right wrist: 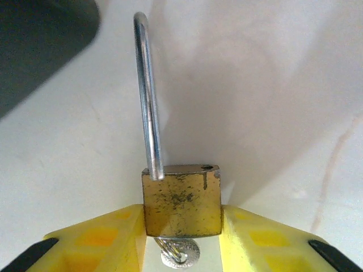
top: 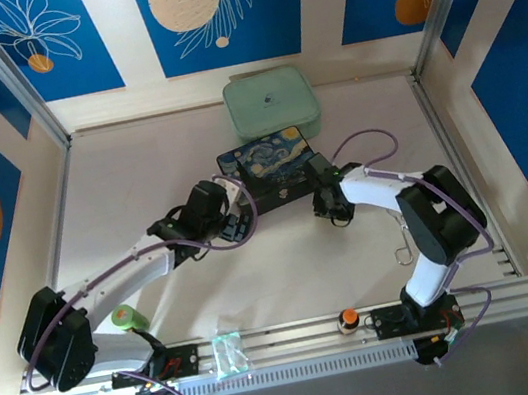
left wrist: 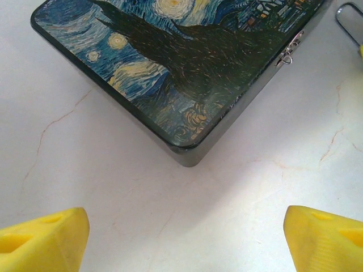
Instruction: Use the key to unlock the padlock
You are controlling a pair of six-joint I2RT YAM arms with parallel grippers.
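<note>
Where the right gripper (right wrist: 181, 229) closes, its yellow plastic fingers (right wrist: 108, 235) press both flanks of the small brass-gold padlock (right wrist: 181, 201), so the body is clamped and held. Whether it rests on the white marbled tabletop (right wrist: 272, 102) or hangs clear of it, cannot tell.

The silver U-shaped shackle (right wrist: 148, 102) stands edge-on to the cam. One leg is seated; the other socket on top of the body shows empty. Judgement: shackle sprung, lock apparently open.

The thin grey-silver key (right wrist: 180, 253) sits in the keyway at the underside, its bow between the fingers with nothing gripping it. A flank grip leaves keyway and shackle both free, prob. the reason for it.

The left gripper (left wrist: 184, 241) has its yellow fingertips (left wrist: 45, 238) spread wide, holding nothing, over bare table. It faces the near corner of the dark-blue painted metal box (left wrist: 170, 62) w/ swirling night-sky lid. The box's small silver hasp (left wrist: 289, 48) carries no lock. The padlock's silver shackle is just beyond that side.

Judgement: left arm on standby, right has the work. Remaining check is that the shackle swings free.
</note>
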